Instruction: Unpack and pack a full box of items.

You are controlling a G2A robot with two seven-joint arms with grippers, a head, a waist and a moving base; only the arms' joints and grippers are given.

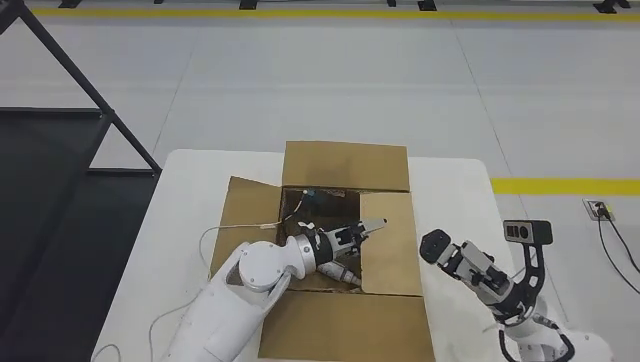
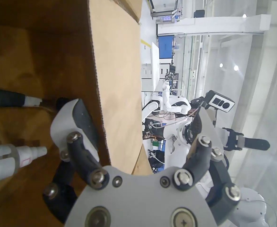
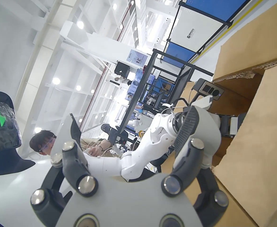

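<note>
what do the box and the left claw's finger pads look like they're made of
Box: corrugated cardboard, matte brown. Its top edge shows a ragged fluted core, and a perforated fold line runs down the flap.
Pads of the left claw: dark, dull and finely speckled, probably rubber or soft plastic. Each sits in a glossy white shell that looks like moulded plastic.

Box point(image 1: 345, 167) on table point(image 1: 185, 212), bottles point(image 2: 13, 157) inside, left tool point(image 1: 368, 228) in it — right tool point(image 1: 433, 246) beside

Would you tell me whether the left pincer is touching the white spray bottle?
Apart: in the left wrist view, bare box shows between the bottle nozzle and the nearer finger of the left pincer.
</note>
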